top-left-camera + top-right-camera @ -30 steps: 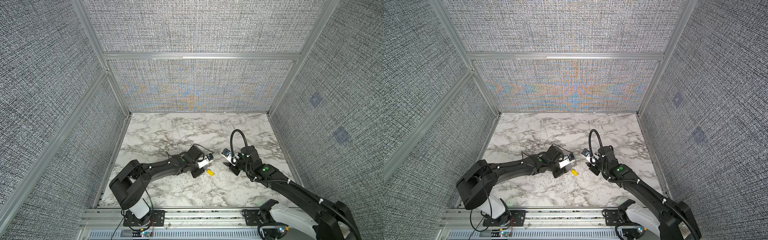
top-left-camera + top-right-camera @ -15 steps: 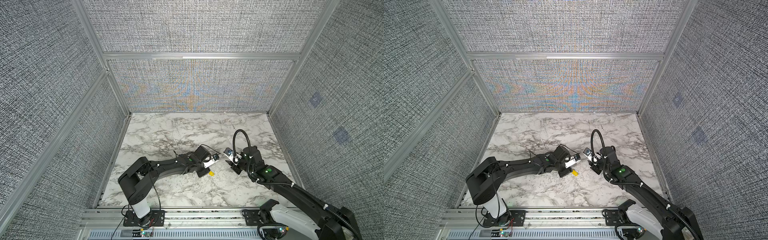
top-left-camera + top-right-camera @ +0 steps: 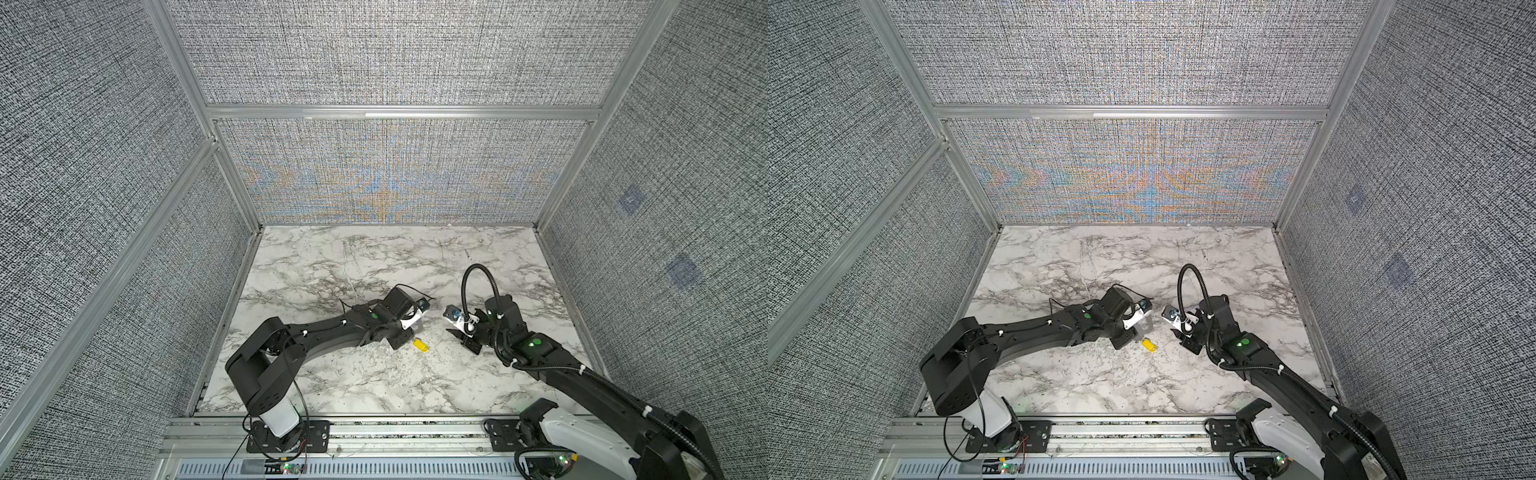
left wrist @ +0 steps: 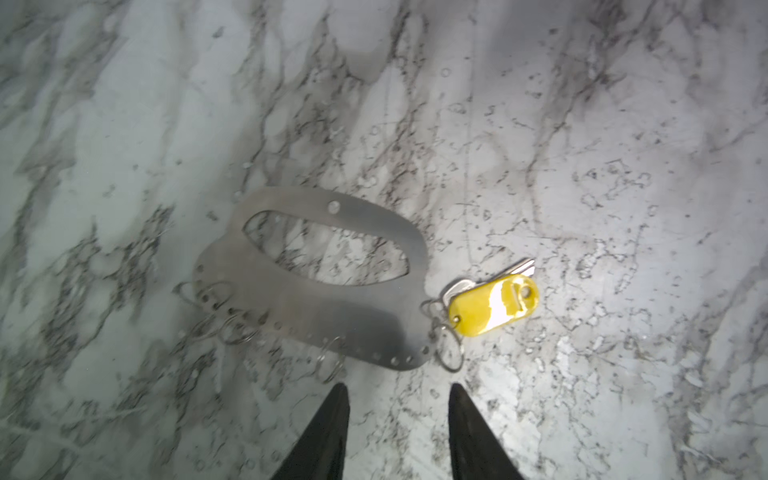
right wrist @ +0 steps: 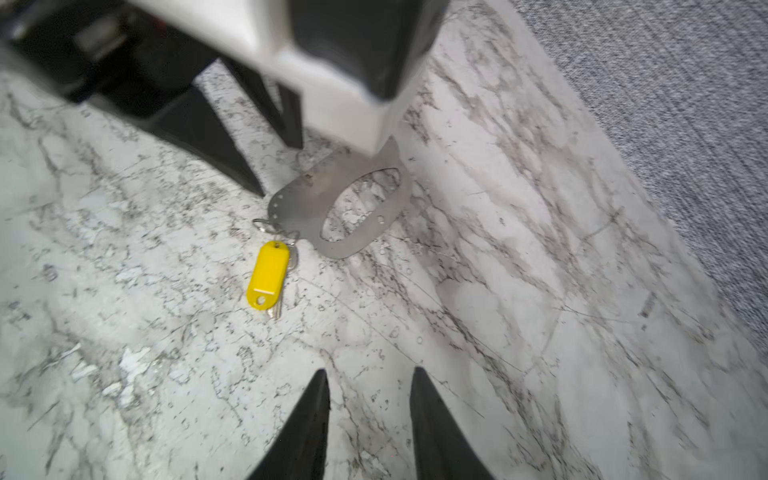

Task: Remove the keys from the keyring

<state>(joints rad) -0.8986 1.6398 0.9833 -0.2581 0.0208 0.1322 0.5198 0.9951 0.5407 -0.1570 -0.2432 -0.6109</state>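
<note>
The keyring (image 4: 332, 316) is a flat grey metal plate with an oval opening, lying flat on the marble, and it also shows in the right wrist view (image 5: 307, 199). Thin wire rings (image 4: 451, 361) hang along one edge. One key with a yellow tag (image 4: 494, 307) (image 5: 268, 274) (image 3: 420, 345) (image 3: 1148, 345) is hooked by a ring to the plate's end. My left gripper (image 4: 398, 388) (image 3: 401, 341) hovers open just short of the ringed edge, holding nothing. My right gripper (image 5: 370, 372) (image 3: 461, 338) is open and empty, a short way from the yellow tag.
The marble tabletop (image 3: 374, 382) is boxed in by grey fabric walls (image 3: 395, 174) with aluminium frames. In both top views my left wrist covers most of the keyring. The two arms face each other closely near the table's middle.
My left wrist has shifted slightly over the keyring. The right gripper has barely moved. The yellow-tagged key lies where it was.
</note>
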